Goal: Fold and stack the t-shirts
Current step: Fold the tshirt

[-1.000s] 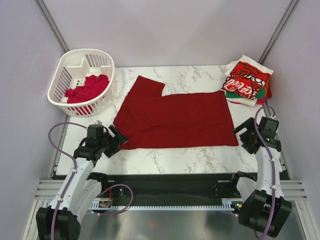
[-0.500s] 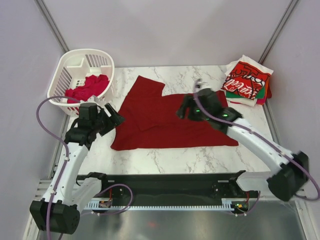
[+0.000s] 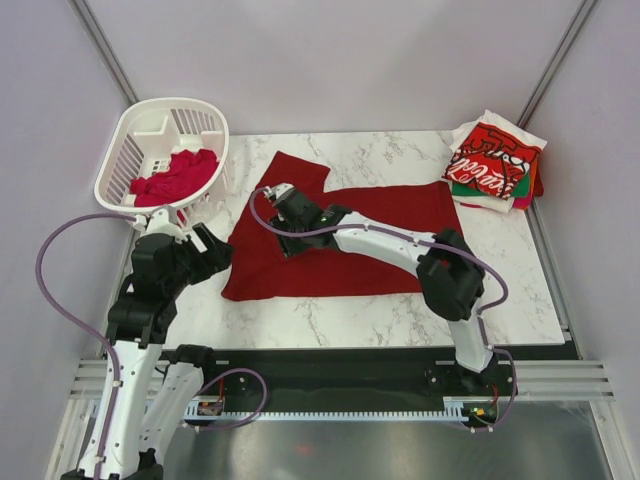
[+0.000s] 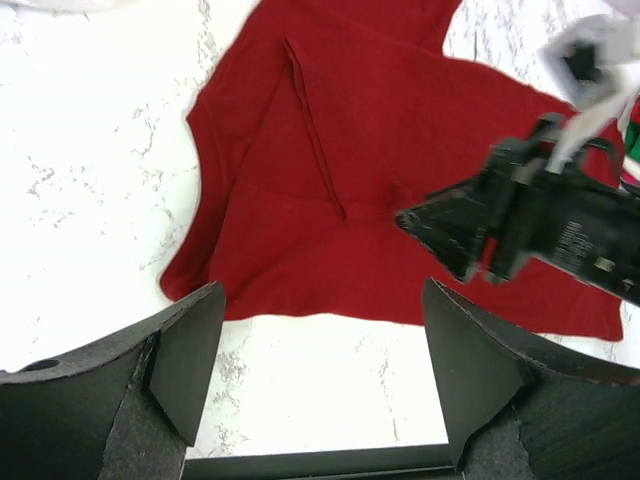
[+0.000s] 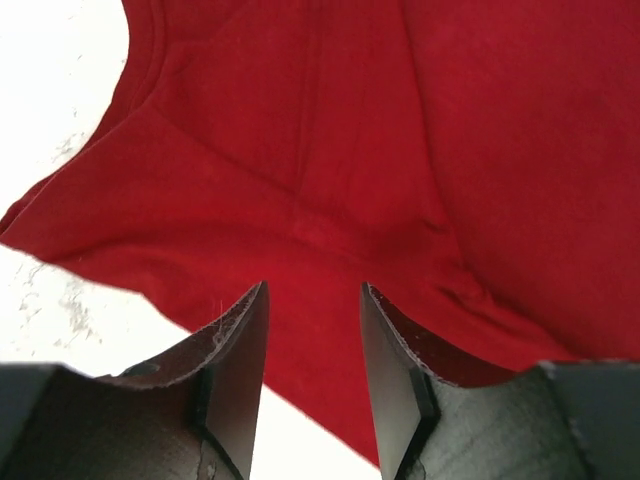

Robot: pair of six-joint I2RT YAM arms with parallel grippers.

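Dark red t-shirt lies spread mid-table, one flap folded over its left part. Right gripper reaches across it, jaws part-way apart with nothing pinched between them, poised at the pucker where the creases meet, probably to take that layer for the next fold. Left gripper hovers wide apart and empty off the shirt's near left corner, likely placed to grab that edge.

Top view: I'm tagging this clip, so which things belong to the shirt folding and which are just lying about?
Part of the job:
- dark red t-shirt spread on the table
- stack of folded tees, far right corner
- crumpled red cloth in the white basket

Just there:
- white basket
- marble table
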